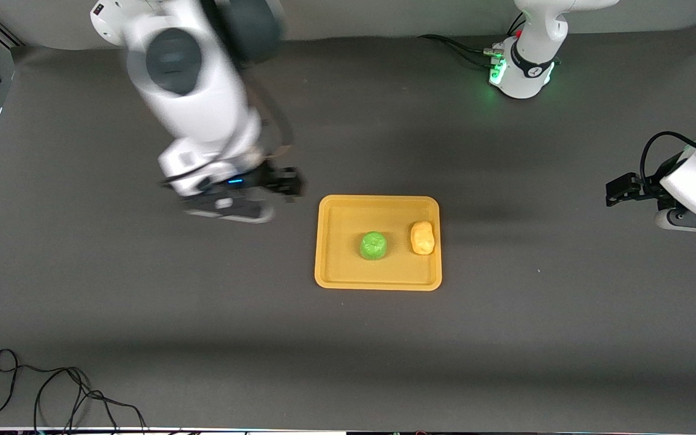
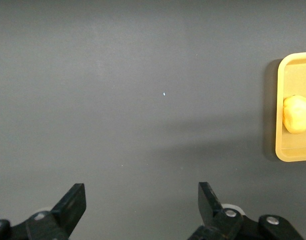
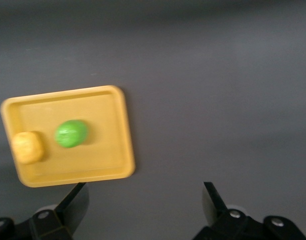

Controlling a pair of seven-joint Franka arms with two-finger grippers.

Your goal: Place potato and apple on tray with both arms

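The orange-yellow tray (image 1: 342, 269) lies at the middle of the table. The green apple (image 1: 373, 246) sits in it near the middle. The yellow-tan potato (image 1: 422, 237) lies in it beside the apple, by the rim toward the left arm's end. My right gripper (image 1: 286, 180) is open and empty over the bare table just off the tray's corner; its view shows the tray (image 3: 110, 162), apple (image 3: 71, 133) and potato (image 3: 27, 147). My left gripper (image 1: 618, 191) is open and empty over the table at the left arm's end; its view shows the tray's rim (image 2: 279, 125) and the potato (image 2: 297, 114).
A black cable (image 1: 52, 393) loops on the table at the edge nearest the front camera, at the right arm's end. The left arm's base (image 1: 523, 66) with a green light stands at the table's robot edge. Dark mat surrounds the tray.
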